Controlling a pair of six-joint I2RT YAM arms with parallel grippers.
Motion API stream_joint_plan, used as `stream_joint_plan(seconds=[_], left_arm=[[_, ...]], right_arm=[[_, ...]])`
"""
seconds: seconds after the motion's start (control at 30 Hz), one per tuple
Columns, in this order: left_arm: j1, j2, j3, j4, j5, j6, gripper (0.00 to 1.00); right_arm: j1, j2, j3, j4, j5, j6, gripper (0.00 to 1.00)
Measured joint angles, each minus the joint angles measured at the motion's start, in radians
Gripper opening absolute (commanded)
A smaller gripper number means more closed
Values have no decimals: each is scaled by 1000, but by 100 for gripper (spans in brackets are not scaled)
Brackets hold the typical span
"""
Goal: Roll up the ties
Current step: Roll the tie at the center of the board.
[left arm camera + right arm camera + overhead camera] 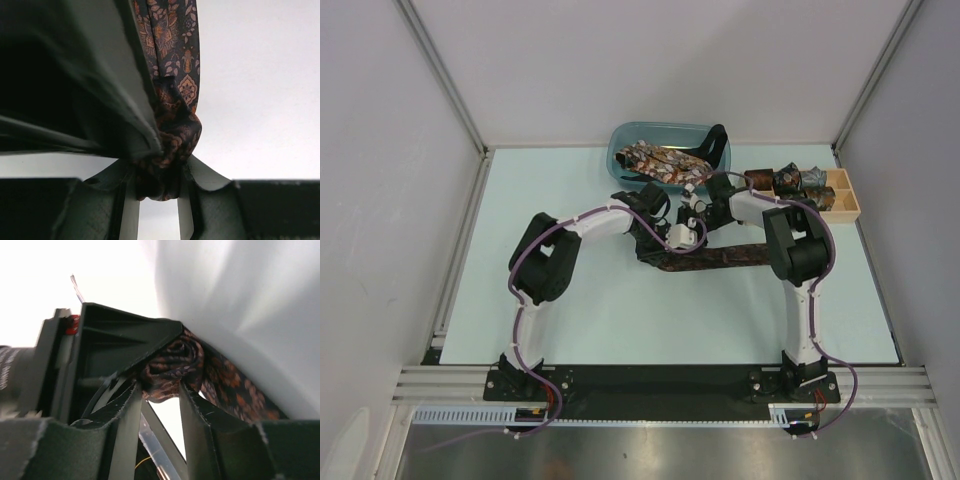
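A dark brown tie (pixel 720 258) with an orange print lies across the table's middle, its left end wound into a small coil (pixel 172 365). Both grippers meet at that coil. In the left wrist view my left gripper (pixel 160 172) is shut on the bunched coil (pixel 175 132), and the flat tie (pixel 172 60) runs away from it. My right gripper (pixel 161 385) is closing on the same coil from the other side, the tail (pixel 235 395) trailing to the right. From above, the left gripper (pixel 665 238) and right gripper (pixel 695 222) nearly touch.
A blue bin (pixel 620 140) at the back holds loose ties (pixel 660 160) and a black strap. A wooden compartment box (pixel 845 195) at the back right holds rolled ties (pixel 790 182). Metal frame posts and white walls border the table.
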Motion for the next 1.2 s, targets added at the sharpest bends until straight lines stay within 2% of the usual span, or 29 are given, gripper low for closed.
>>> stream_joint_plan(seconds=[0.03,0.13,0.17,0.23,0.4,0.43,0.53,0.63,0.77,0.8,1.07,1.2], left_arm=[[0,0,0,0,0,-2,28],[3,0,-1,0,5,-5,30],[5,0,-1,0,8,-5,32],[6,0,-1,0,10,-5,35],[14,0,-3,1,26,-16,43],[18,0,-4,2,34,-18,53],[29,-6,-11,-2,43,-36,74],[49,-21,-28,3,53,-52,86],[74,-56,-68,29,70,-85,93],[78,-63,-72,34,77,-95,98],[73,-71,-71,122,162,-239,97],[52,-62,-60,155,173,-300,87]], right_arm=[[3,6,0,5,-1,3,37],[10,31,0,18,-7,13,24],[11,37,0,19,-10,14,12],[9,43,-2,21,-17,13,0],[5,46,-3,18,-14,-5,0],[3,47,-2,15,-8,-13,0],[-7,55,-2,2,16,-32,0],[-26,62,-2,-22,49,-48,0],[-42,62,2,-55,79,-77,0],[-44,62,3,-62,82,-82,0],[-47,62,8,-82,94,-99,0],[-47,62,8,-81,94,-98,0]])
